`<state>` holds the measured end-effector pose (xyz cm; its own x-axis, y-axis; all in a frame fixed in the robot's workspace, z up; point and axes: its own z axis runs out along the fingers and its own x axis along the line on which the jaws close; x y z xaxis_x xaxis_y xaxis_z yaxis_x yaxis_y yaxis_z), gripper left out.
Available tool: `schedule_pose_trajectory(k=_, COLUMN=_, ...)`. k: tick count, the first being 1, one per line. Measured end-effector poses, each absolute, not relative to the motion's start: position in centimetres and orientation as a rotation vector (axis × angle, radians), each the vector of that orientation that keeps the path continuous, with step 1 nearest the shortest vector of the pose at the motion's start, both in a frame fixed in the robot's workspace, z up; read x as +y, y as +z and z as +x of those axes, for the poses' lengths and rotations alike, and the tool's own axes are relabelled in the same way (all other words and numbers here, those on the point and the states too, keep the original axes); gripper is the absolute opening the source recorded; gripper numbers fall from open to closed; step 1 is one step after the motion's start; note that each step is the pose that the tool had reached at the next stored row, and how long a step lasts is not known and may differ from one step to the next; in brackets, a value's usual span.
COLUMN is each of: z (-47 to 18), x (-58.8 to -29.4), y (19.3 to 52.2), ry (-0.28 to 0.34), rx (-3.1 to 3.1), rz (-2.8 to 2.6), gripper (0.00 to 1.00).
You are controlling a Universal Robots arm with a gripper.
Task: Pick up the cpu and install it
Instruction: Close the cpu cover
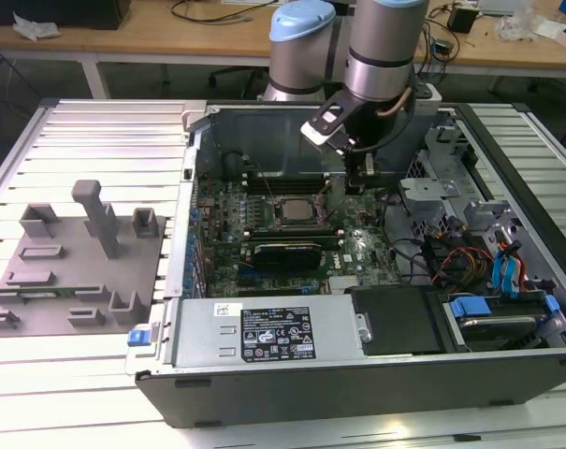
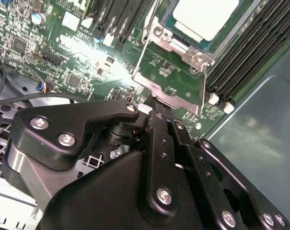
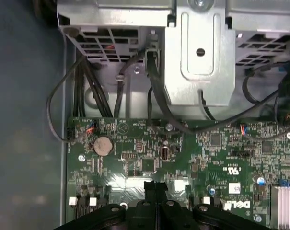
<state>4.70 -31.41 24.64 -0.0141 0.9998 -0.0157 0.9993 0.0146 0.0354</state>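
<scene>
Cpu (image 2: pixel 205 16) sits in the socket on the motherboard (image 1: pixel 357 248), inside the open computer case (image 1: pixel 264 379) on the bench (image 1: pixel 95 131); pale metal top up, lying flat. Exterior view puts it (image 1: pixel 291 211) near the middle of the board. Metal socket frame (image 2: pixel 176 67) is just beside the chip on the hand's side, with green board visible through its opening. Hand (image 2: pixel 159 112) hangs low over the board next to that frame, tips at its edge; can't tell whether they touch it. Fingers (image 2: pixel 154 143) are pressed together, narrow, with nothing visible between them; same in the first wrist view (image 3: pixel 156 184). Hand is apart from the cpu, frame between them. In the exterior view the arm comes down into the case from the bench's far edge, hand (image 1: pixel 360 182) toward the exterior view's right of the socket. Grey fixture blocks (image 1: pixel 77 271) sit outside the case, toward the bench's edge on the exterior view's left.
</scene>
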Motion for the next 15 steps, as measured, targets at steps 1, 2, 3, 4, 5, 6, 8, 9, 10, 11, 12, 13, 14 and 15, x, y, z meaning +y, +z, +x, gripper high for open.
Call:
schedule_pose_trajectory(k=1, z=4.4, x=-31.4, y=24.6, ry=0.026, rx=2.21, rz=2.178, gripper=0.11)
schedule_pose_trajectory(k=2, z=4.2, x=-31.4, y=24.6, ry=0.028, rx=2.209, rz=2.177, gripper=0.11)
schedule_pose_trajectory(k=3, z=4.0, x=-31.4, y=24.6, ry=0.03, rx=2.208, rz=2.176, gripper=0.11)
schedule_pose_trajectory(k=4, z=3.7, x=-31.4, y=24.6, ry=0.034, rx=2.206, rz=2.175, gripper=0.11)
schedule_pose_trajectory(k=5, z=3.4, x=-31.4, y=24.6, ry=0.037, rx=2.205, rz=2.173, gripper=0.11)
schedule_pose_trajectory(k=6, z=3.1, x=-31.4, y=24.6, ry=0.041, rx=2.203, rz=2.172, gripper=0.11)
schedule_pose_trajectory(k=8, z=2.3, x=-31.4, y=24.6, ry=0.048, rx=2.199, rz=2.168, gripper=0.11)
schedule_pose_trajectory(k=9, z=1.8, x=-31.4, y=24.6, ry=0.053, rx=2.197, rz=2.166, gripper=0.11)
schedule_pose_trajectory(k=10, z=1.3, x=-31.4, y=24.6, ry=0.057, rx=2.195, rz=2.164, gripper=0.11)
schedule_pose_trajectory(k=11, z=1.0, x=-31.4, y=24.6, ry=0.057, rx=2.195, rz=2.164, gripper=0.11)
schedule_pose_trajectory(k=12, z=0.7, x=-31.4, y=24.6, ry=0.058, rx=2.195, rz=2.164, gripper=0.11)
schedule_pose_trajectory(k=13, z=0.5, x=-31.4, y=24.6, ry=0.058, rx=2.194, rz=2.164, gripper=0.11)
schedule_pose_trajectory(k=14, z=0.4, x=-31.4, y=24.6, ry=0.058, rx=2.194, rz=2.164, gripper=0.11)
schedule_pose_trajectory(k=15, z=0.4, x=-31.4, y=24.6, ry=0.058, rx=2.195, rz=2.164, gripper=0.11)
